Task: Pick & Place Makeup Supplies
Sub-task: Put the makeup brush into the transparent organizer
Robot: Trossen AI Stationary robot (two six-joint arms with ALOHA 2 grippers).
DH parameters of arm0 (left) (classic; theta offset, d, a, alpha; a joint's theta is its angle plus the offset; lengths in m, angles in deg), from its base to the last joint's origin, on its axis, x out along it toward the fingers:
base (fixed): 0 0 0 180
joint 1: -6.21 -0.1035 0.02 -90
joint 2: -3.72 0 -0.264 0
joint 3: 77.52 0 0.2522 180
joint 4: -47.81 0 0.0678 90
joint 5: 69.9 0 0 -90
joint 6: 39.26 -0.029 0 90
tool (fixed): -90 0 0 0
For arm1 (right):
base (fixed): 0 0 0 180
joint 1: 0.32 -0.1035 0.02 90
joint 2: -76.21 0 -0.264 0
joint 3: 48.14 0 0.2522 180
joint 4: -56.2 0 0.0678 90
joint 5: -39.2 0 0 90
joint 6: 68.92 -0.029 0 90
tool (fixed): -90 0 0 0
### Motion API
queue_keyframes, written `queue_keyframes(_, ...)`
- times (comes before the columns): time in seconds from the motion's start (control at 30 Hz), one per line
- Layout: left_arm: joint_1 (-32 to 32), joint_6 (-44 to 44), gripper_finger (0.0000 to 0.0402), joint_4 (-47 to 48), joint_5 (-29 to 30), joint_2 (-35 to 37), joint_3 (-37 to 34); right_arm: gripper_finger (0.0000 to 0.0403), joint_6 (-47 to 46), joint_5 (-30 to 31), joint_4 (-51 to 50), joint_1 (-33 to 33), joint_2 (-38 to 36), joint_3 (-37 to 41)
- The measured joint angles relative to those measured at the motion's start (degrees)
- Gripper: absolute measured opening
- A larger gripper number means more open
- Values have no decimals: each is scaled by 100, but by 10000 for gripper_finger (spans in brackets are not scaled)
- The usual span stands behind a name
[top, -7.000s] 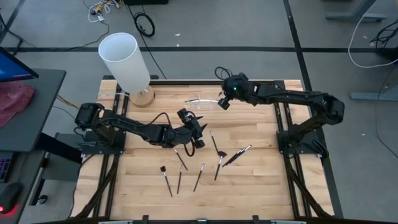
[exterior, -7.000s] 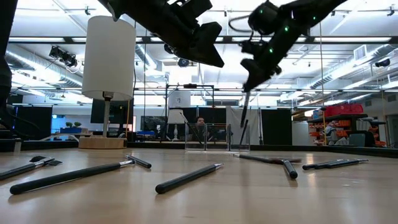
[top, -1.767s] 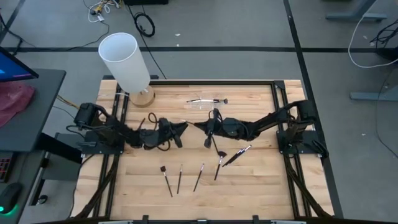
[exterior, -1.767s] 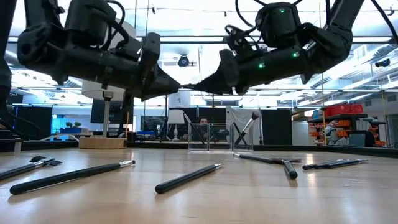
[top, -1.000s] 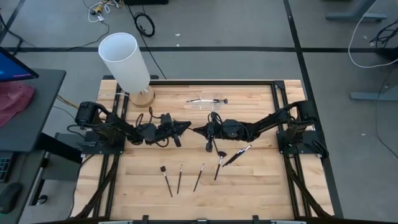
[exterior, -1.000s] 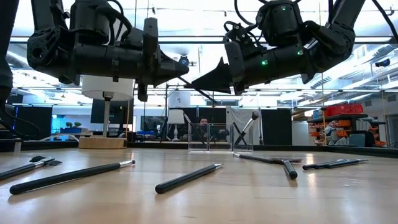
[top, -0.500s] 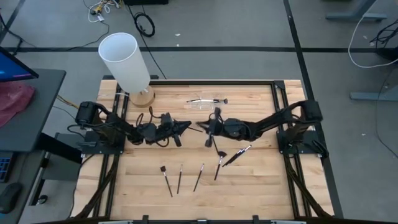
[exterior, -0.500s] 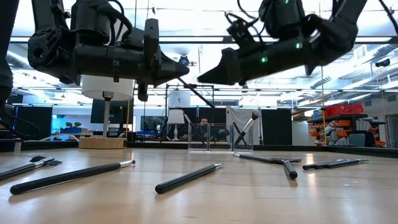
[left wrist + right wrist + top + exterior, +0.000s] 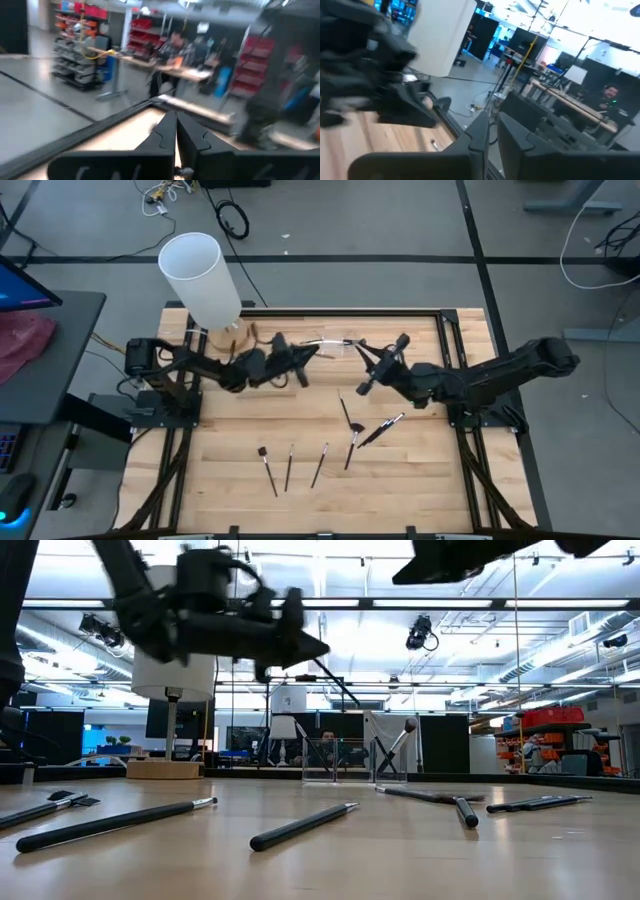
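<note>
Holding: the left pincer is clenched on one thin dark brush, which juts out past its tips and slants down, well off the desk.
Why lifted: by my reading the brush is carried high so it can go head-up into the clear holder just ahead of the left pincer.
Right pincer: released, a narrow gap between its fingers and nothing seen in it; it hovers just across from the left one, seemingly clearing out.
Loose brushes: about six lie flat on the desk, below and behind both pincers, well apart from the holder.
Holder contents: at least two brushes already lean inside.
In the way: the right pincer sits near the holder; the leaning brushes narrow the opening.
White cylinder: behind the left pincer, beside its arm.
Beyond: a person sits far off in the room.
</note>
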Motion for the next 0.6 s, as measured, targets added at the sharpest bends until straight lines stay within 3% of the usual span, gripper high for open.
queue_keyframes(0.17,-285,-596,3,2714,253,-4,1309,38,-328,-4,-629,-29,-153,0)
queue_keyframes(0.23,-332,-748,3,3339,414,-4,1678,38,-543,0,-919,-25,-115,0)
queue_keyframes(0.6,-542,-784,3,3482,517,-354,1907,39,-1268,-11,-1122,-27,2,453)
